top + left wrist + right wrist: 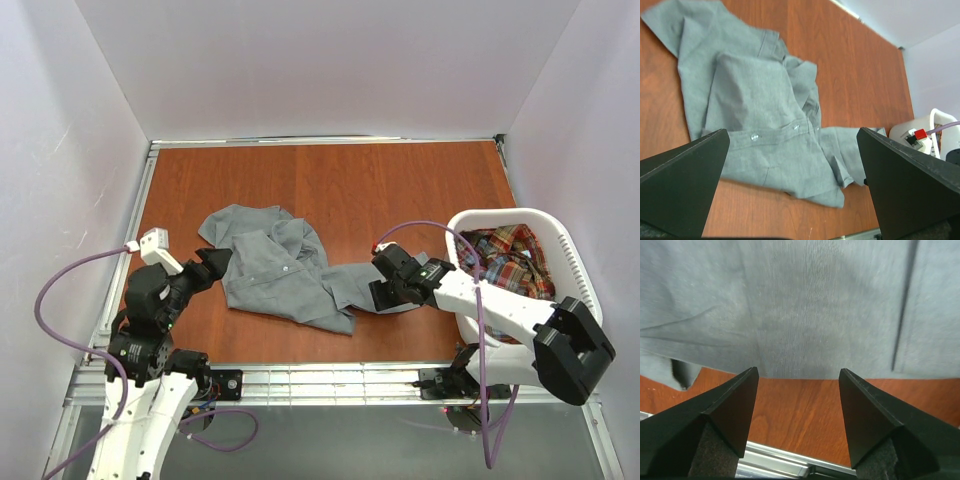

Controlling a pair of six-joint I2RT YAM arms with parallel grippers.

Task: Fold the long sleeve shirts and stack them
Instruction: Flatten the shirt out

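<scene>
Top external view: grey shirt [275, 265] lies crumpled on the table [400, 180]; plaid shirt [510, 262] sits in the basket [572, 262]. Left gripper [216, 262] and right gripper [378, 282] flank the grey shirt, jaws apart, empty. Step, judged: flattening before folding; next needs an edge grasp.

Reddish-brown wood table [400, 190], plain white walls [330, 60] on three sides, aluminium rail [320, 378] along near edge

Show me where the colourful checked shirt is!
In the top view, the plaid shirt lies inside the white basket at the right edge of the table.
</scene>
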